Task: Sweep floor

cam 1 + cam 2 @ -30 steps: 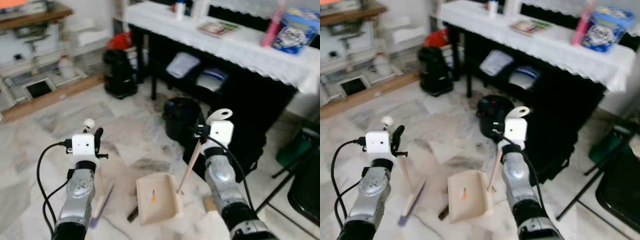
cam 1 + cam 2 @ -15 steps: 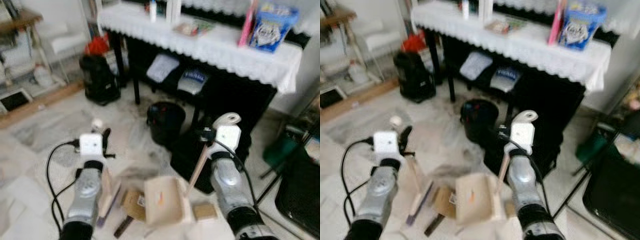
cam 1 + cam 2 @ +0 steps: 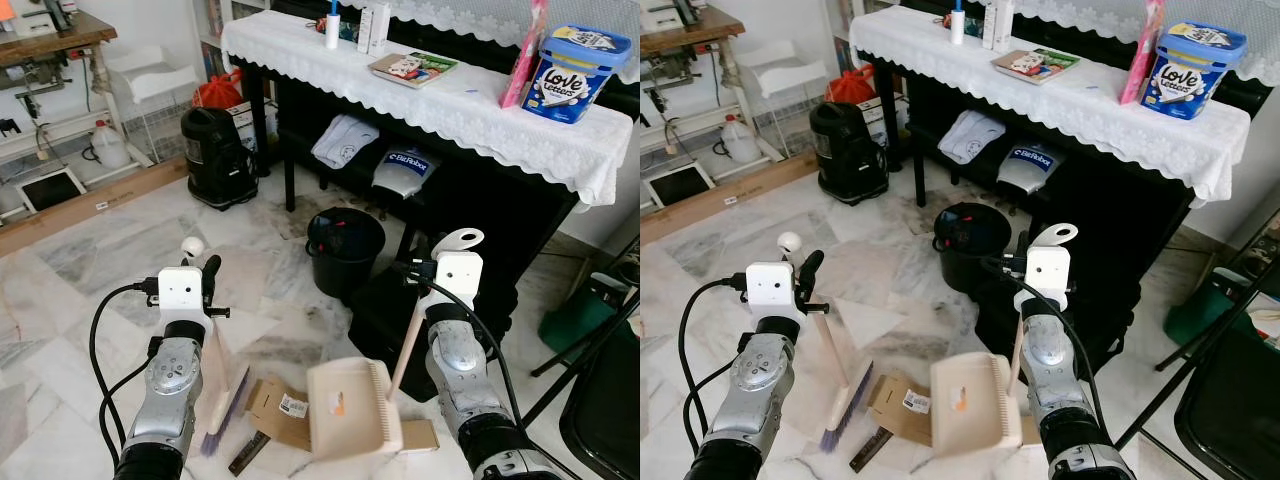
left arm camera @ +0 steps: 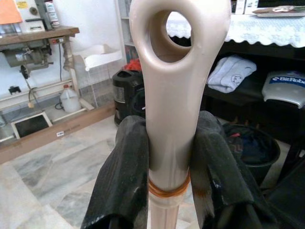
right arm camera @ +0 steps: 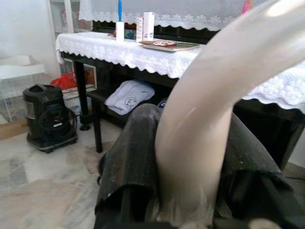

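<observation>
On my left wrist camera the two black fingers (image 4: 126, 167) press against either side of the beige broom handle (image 4: 169, 95), just below its hanging hole (an orange band rings the handle between them). So the left gripper (image 3: 205, 290) is clamped on the hand broom (image 3: 222, 395), whose purple bristles rest on the marble floor (image 3: 90, 260) in front of me. On the right wrist camera the fingers (image 5: 131, 157) likewise squeeze a thick beige handle, and from the head I see the right gripper (image 3: 425, 290) holding the dustpan (image 3: 350, 408) by its long slanted stick, the pan tilted over the floor between my arms.

Beside the dustpan, between it and the broom, lies a flattened cardboard piece (image 3: 280, 408) with a white label, and a dark strip (image 3: 245, 455) lies just next to it. Farther ahead a black bucket (image 3: 345, 240) stands at the foot of a dark table (image 3: 440, 100) draped in white lace cloth. A black vacuum cleaner (image 3: 215, 155) sits off to the left, near the table leg.
</observation>
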You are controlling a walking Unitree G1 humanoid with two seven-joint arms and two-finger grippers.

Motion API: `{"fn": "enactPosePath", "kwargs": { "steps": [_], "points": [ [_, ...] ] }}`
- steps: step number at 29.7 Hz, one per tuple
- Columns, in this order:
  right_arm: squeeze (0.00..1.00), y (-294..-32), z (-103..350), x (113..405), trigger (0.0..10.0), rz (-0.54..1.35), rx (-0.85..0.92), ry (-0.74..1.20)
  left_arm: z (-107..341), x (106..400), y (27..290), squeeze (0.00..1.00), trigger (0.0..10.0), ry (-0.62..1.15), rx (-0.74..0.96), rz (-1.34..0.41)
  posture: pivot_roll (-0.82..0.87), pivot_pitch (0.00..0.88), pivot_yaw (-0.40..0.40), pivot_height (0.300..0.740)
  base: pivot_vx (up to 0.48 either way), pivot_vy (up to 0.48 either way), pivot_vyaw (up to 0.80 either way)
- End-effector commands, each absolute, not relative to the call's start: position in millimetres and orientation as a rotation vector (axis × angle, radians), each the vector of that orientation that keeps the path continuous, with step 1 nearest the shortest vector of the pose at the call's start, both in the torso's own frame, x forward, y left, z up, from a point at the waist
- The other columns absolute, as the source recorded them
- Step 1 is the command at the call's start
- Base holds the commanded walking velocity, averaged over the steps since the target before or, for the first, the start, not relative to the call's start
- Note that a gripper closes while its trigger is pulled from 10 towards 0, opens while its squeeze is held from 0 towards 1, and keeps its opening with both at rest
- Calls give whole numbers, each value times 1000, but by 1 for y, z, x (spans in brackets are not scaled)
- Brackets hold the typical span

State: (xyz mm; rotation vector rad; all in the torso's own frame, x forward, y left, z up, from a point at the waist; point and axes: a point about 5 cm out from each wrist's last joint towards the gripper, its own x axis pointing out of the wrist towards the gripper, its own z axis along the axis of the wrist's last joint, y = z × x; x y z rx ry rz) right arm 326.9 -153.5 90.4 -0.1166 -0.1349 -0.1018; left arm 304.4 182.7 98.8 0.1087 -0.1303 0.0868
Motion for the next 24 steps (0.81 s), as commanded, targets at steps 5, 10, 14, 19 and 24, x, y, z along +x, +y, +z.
{"fn": "enactPosePath", "kwargs": {
  "steps": [5, 10, 14, 19, 24],
  "points": [
    [0, -157, 86, 325, 10000, -116, -169, -124, 109, 307, 184, 0, 10000, -175, 124, 83, 22, 32, -24, 740, 0, 0, 0],
    [0, -167, 74, 323, 10000, -183, -232, -42, 109, 306, 185, 0, 10000, -174, 123, 81, 24, 38, -20, 740, 0, 0, 0],
    [0, -172, 65, 320, 10000, -205, -246, 5, 109, 306, 185, 0, 10000, -173, 123, 78, 27, 39, -19, 740, 0, 0, 0],
    [0, -173, 59, 317, 10000, -215, -250, 29, 107, 306, 183, 0, 10000, -157, 115, 53, 31, 41, -19, 740, 0, 0, 0],
    [0, -171, 55, 316, 10000, -214, -261, 50, 104, 306, 179, 0, 10000, -138, 100, 14, 37, 41, -20, 740, 0, 0, 0]
  ]
}}
